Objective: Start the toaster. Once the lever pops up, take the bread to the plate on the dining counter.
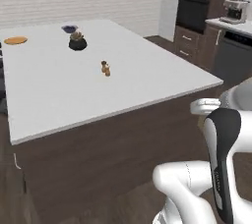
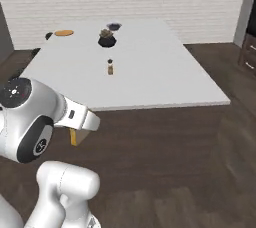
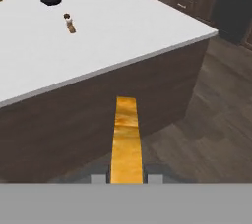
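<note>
One bread [image 3: 126, 139] slice clamped in gripper [image 3: 127, 179], off dining counter [image 1: 123, 78] near edge; plate [image 1: 15, 40] at far-left corner, apparently bare; delivery remains.

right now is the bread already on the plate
No, the bread is held in the claw, short of the dining counter.
</note>
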### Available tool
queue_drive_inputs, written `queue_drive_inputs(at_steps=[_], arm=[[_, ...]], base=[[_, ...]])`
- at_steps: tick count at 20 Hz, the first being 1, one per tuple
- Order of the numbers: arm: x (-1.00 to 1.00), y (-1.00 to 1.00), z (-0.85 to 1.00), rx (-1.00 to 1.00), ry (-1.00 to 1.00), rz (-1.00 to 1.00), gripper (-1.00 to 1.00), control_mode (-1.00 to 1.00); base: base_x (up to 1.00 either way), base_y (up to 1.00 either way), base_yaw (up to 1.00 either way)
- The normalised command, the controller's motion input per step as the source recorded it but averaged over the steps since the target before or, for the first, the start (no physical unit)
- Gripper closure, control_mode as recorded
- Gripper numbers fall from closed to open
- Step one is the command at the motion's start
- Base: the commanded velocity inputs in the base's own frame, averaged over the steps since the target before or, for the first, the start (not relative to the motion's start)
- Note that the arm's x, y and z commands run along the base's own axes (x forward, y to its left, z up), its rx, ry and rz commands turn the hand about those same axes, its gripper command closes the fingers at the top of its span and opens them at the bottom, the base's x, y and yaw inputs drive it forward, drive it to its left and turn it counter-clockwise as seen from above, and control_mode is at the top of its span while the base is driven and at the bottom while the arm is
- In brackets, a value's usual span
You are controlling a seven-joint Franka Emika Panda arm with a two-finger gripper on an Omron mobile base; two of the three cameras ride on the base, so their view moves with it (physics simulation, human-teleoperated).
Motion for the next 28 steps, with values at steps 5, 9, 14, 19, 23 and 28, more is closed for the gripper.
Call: queue_drive_inputs(at_steps=[5, 9, 14, 19, 23, 28], arm=[[0.00, 0.00, 0.00, 0.00, 0.00, 0.00, 1.00, 1.00], [0.00, 0.00, 0.00, 0.00, 0.00, 0.00, 1.00, 1.00], [0.00, 0.00, 0.00, 0.00, 0.00, 0.00, 1.00, 1.00], [0.00, 0.00, 0.00, 0.00, 0.00, 0.00, 1.00, 1.00], [0.00, 0.00, 0.00, 0.00, 0.00, 0.00, 1.00, 1.00], [0.00, 0.00, 0.00, 0.00, 0.00, 0.00, 1.00, 1.00]], base=[[0.13, 0.80, 0.59], [0.61, 1.00, 0.01], [0.70, 1.00, 0.00], [0.67, 1.00, 0.00], [0.26, 1.00, 0.00], [0.22, 1.00, 0.00]])
